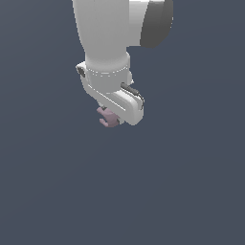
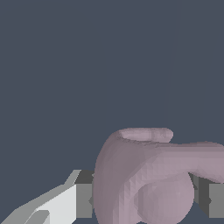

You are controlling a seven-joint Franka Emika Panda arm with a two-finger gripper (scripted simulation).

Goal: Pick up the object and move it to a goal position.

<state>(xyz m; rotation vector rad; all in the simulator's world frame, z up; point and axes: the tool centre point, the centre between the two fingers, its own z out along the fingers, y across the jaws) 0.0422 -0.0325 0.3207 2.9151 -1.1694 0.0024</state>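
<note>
Claw: the white claw [image 1: 109, 116] hangs under the arm's wrist in the exterior view, its jaws closed in on the object; in the wrist view one grey finger pad [image 2: 84, 200] presses one side of the lump and another grey pad shows at the opposite side.
Held thing: the object [image 1: 107, 116], pinched between the fingers, with only a small part of it peeking out below the claw body in the exterior view.
Object position: clamped in the claw, directly beneath the wrist; whether it rests on anything cannot be told.
Count: one arm, one claw, one object.
Object shape: a rounded lump [image 2: 144, 179] with a bulging lobe and short stubby prongs.
Object surface: matte, dull pink-mauve.
Claw surface: smooth white shell, grey pads.
Surroundings: flat, uniform dark blue-grey.
</note>
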